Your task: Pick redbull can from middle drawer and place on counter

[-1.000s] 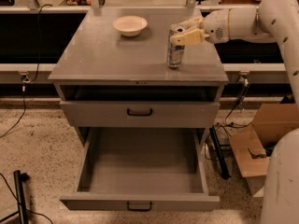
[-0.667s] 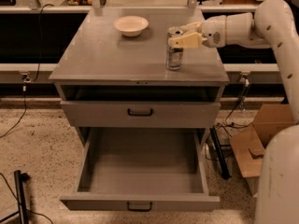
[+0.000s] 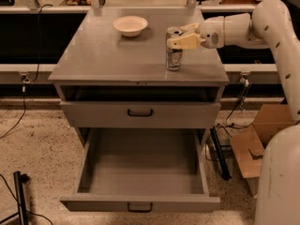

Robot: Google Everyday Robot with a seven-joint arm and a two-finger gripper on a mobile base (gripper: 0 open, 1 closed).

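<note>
The redbull can (image 3: 174, 55) stands upright on the counter (image 3: 117, 55), near its right front part. My gripper (image 3: 183, 35) reaches in from the right at the can's top. One finger lies across the front of the can just under its rim and the other sits behind it. The jaws look slightly apart, straddling the can. The middle drawer (image 3: 140, 172) is pulled out wide below, and its grey floor is bare.
A shallow white bowl (image 3: 130, 25) sits at the back middle of the counter. Another drawer front with a black handle (image 3: 140, 112) is slightly out above the open drawer. A cardboard box (image 3: 255, 146) and cables lie on the floor at the right.
The can has moved slightly down and left. My gripper has shifted slightly down and left with it.
</note>
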